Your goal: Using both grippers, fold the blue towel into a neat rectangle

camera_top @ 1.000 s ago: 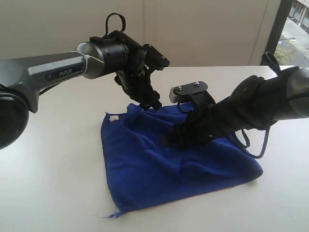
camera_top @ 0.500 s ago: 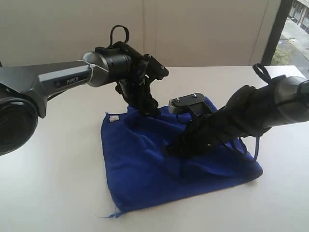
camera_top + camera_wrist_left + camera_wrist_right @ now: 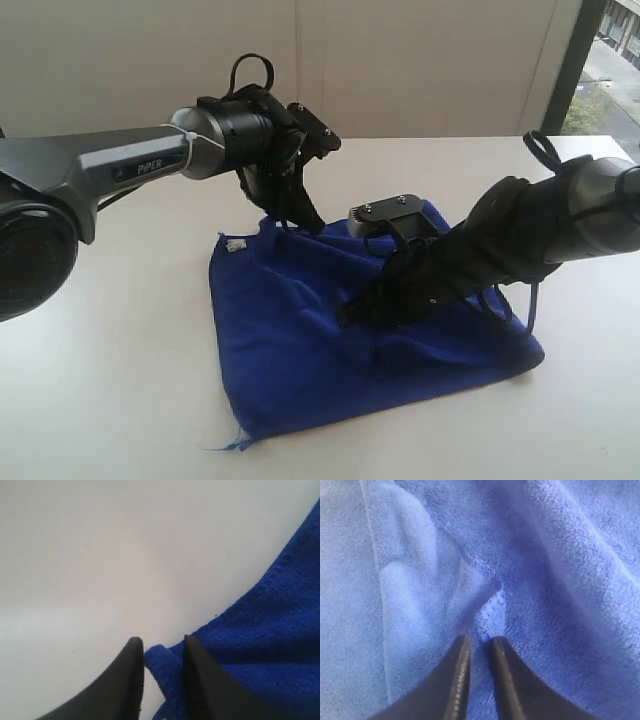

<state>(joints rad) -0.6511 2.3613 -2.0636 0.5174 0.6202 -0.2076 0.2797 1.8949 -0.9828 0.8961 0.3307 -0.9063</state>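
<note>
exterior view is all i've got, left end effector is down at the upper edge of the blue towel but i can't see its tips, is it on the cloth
Observer: Yes. In the left wrist view a folded bit of hem of the blue towel fills the gap between the fingers of the left end effector.
Operator: and the right one, its tips are hidden by the arm for me
Observer: The right wrist view shows the right end effector with its fingers almost together and a raised crease of towel running into the slit between them. I cannot tell whether it is clamped.
Operator: what's past the left tips
Observer: Only bare white table beyond the hem.
</note>
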